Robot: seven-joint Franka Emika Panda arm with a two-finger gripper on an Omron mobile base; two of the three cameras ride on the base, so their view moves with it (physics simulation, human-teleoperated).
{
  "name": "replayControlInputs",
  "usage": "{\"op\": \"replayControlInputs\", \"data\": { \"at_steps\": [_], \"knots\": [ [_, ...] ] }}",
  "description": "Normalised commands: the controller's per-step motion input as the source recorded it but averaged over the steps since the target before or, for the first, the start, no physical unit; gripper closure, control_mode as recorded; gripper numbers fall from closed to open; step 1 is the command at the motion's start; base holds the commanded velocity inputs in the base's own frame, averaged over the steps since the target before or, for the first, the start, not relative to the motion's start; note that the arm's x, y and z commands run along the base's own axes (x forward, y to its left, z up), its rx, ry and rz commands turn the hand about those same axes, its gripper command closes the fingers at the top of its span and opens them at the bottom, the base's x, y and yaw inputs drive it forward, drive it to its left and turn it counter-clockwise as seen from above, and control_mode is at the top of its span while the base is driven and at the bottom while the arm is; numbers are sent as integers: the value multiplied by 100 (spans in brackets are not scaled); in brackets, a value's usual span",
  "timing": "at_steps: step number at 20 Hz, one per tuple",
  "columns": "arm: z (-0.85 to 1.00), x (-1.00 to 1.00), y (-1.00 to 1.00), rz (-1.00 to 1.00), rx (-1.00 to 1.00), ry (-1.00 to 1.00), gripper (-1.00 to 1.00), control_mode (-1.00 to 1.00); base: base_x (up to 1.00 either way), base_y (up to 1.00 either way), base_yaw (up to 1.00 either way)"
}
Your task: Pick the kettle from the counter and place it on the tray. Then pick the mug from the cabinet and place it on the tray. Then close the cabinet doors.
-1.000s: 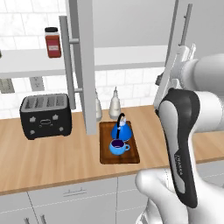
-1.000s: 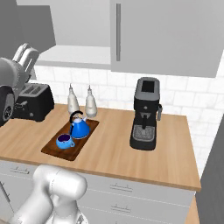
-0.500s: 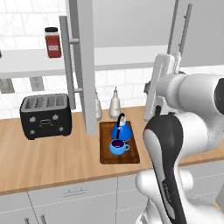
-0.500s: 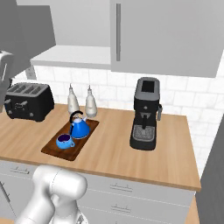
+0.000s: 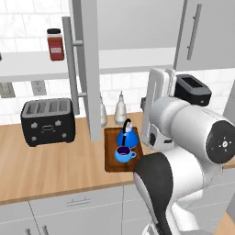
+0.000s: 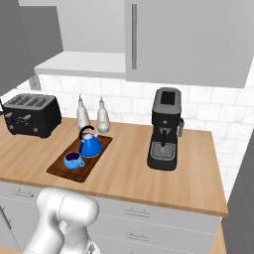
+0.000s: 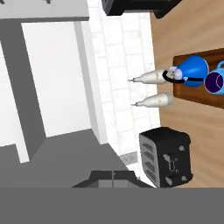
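The blue kettle [image 5: 127,137] [image 6: 91,144] [image 7: 192,70] stands upright on the dark brown tray [image 5: 110,163] [image 6: 59,168] [image 7: 188,97]. Just in front of it on the tray sits the blue mug [image 5: 123,154] [image 6: 73,159] [image 7: 215,82]. The tray lies on the wooden counter [image 5: 50,167] [image 6: 129,173]. The grey cabinet's left door [image 5: 87,69] stands open, edge-on to me. Its right door [image 5: 204,36] [image 6: 188,39] covers the right half. The white shelf [image 5: 27,64] [image 6: 82,64] shows between them. My gripper [image 7: 113,179] is shut and empty, raised and facing the open cabinet.
A black toaster [image 5: 47,120] [image 6: 31,115] [image 7: 166,157] stands left of the tray. Two white bottles [image 5: 120,110] [image 6: 102,115] [image 7: 153,78] stand behind it. A black coffee machine [image 6: 165,129] stands to the right. A red jar [image 5: 55,44] sits on the shelf. My arm fills the right of the left base view.
My arm has swung left across the left base view and left the right base view's left edge. Kettle, mug, tray and doors have not moved.
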Motion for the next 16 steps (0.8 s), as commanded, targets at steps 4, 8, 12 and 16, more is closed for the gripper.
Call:
{"op": "replayControlInputs", "data": {
  "at_steps": [4,8,12,16],
  "knots": [
    [0,-36,42,0,-11,0,100,-100,0,0,0],
    [0,-26,57,-4,-11,0,100,-100,0,0,0],
    [0,-20,61,-5,-8,-3,100,-100,0,0,0],
    [0,-15,53,-5,-7,-6,100,-100,0,0,0]
  ]
}}
